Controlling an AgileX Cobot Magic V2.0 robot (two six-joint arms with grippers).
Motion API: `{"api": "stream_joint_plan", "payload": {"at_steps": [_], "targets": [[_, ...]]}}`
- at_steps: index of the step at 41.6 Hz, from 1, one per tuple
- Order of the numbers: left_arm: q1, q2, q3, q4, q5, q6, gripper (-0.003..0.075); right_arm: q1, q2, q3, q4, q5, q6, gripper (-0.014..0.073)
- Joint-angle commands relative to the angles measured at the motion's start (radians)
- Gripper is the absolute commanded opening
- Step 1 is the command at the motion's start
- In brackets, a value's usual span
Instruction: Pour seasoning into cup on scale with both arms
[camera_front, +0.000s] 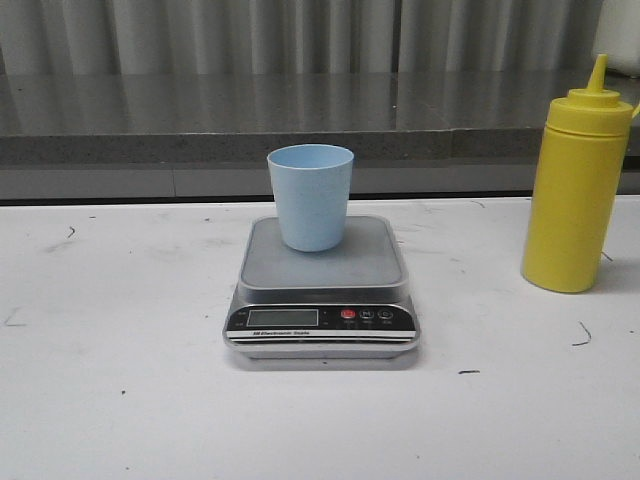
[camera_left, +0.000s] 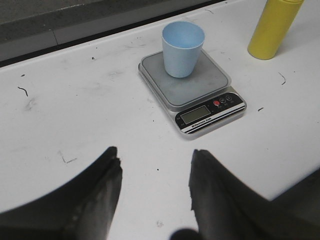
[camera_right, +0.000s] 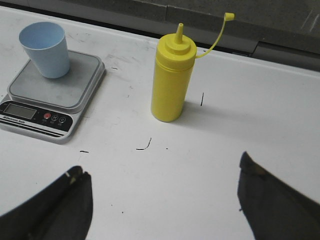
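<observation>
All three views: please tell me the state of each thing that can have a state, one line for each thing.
cup: upright on the scale platform, looks empty.
scale: flat on the table, display shows no readable digits.
seasoning bottle: upright on the table beside the scale, tip cap off and hanging on its tether, not held.
left gripper: open, holding nothing.
right gripper: open, holding nothing.
</observation>
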Motion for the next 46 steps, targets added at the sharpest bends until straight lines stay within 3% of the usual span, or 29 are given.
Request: {"api": "stream_joint_plan", "payload": {"at_steps": [1, 9, 16, 19, 46], "targets": [[-0.004, 0.002, -0.025, -0.005, -0.069, -0.004, 0.0313, 0.003, 0.006, -0.032, 0.001, -0.064, -0.010, 0.0524], [-0.004, 0.002, -0.025, -0.005, -0.069, -0.004, 0.0279, 0.003, 0.006, -0.032, 0.001, -0.064, -0.010, 0.0141], [-0.004, 0.002, -0.025, -0.005, -0.069, -0.004, 0.0065, 0.003, 0.006, -0.032, 0.001, -0.060, -0.010, -0.0116], [-0.004, 0.002, -0.025, -0.005, -0.069, -0.004, -0.0019, 0.003, 0.006, -0.032, 0.001, -0.057, -0.010, -0.0115], [0.025, -0.029, 0.001, -0.009, -0.088, -0.004, -0.0020, 0.003, 0.006, -0.032, 0.001, -0.057, -0.010, -0.0118]]}}
